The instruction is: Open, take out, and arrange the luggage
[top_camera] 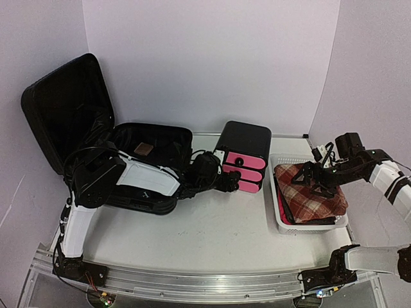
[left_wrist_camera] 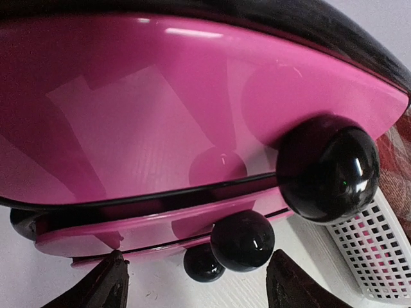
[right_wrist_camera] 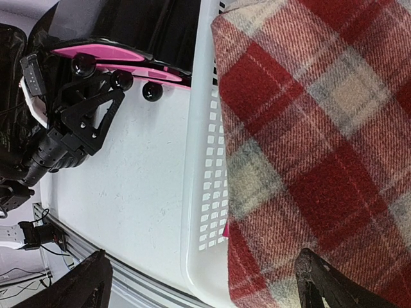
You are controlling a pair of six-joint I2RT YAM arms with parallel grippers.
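The luggage (top_camera: 154, 138), a big black hard-shell suitcase, lies open at the back left with its lid (top_camera: 64, 106) standing up; a small brown thing (top_camera: 144, 149) lies inside. My left gripper (top_camera: 228, 181) reaches past it to the black box with pink drawer fronts (top_camera: 245, 154). In the left wrist view the gripper (left_wrist_camera: 199, 285) is open, its fingertips (left_wrist_camera: 109, 282) either side of the lower black knobs (left_wrist_camera: 243, 239), not touching. My right gripper (top_camera: 313, 178) hovers open over a red plaid cloth (top_camera: 311, 192); it is also open in the right wrist view (right_wrist_camera: 205, 282).
The plaid cloth (right_wrist_camera: 308, 128) fills a white mesh basket (top_camera: 277, 212) at the right, beside the drawer box. The basket's wall (right_wrist_camera: 205, 160) and the drawer knobs (right_wrist_camera: 152, 92) also show in the right wrist view. A metal rail (top_camera: 192, 282) runs along the near edge.
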